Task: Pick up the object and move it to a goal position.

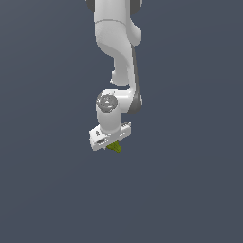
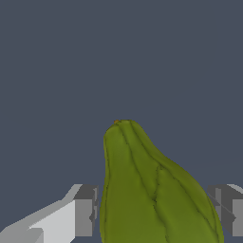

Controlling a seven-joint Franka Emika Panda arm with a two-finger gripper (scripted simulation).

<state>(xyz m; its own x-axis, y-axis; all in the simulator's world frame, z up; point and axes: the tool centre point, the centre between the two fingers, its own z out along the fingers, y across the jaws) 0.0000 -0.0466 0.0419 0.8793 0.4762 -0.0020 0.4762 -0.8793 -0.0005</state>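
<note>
The object (image 2: 152, 190) is an olive-green, ridged, elongated thing that fills the gap between my two grey fingertips (image 2: 86, 209) in the wrist view, its narrow end pointing away from the camera. My gripper (image 2: 154, 211) is shut on it, with both pads against its sides. In the exterior view the white gripper (image 1: 113, 142) points downward under the arm, and only a small green piece of the object (image 1: 115, 148) sticks out beneath the fingers. The rest of the object is hidden there by the hand.
Plain dark grey-blue ground (image 1: 190, 190) lies all around, with no other objects, containers or edges in sight. The arm's white links (image 1: 116, 42) rise above the gripper.
</note>
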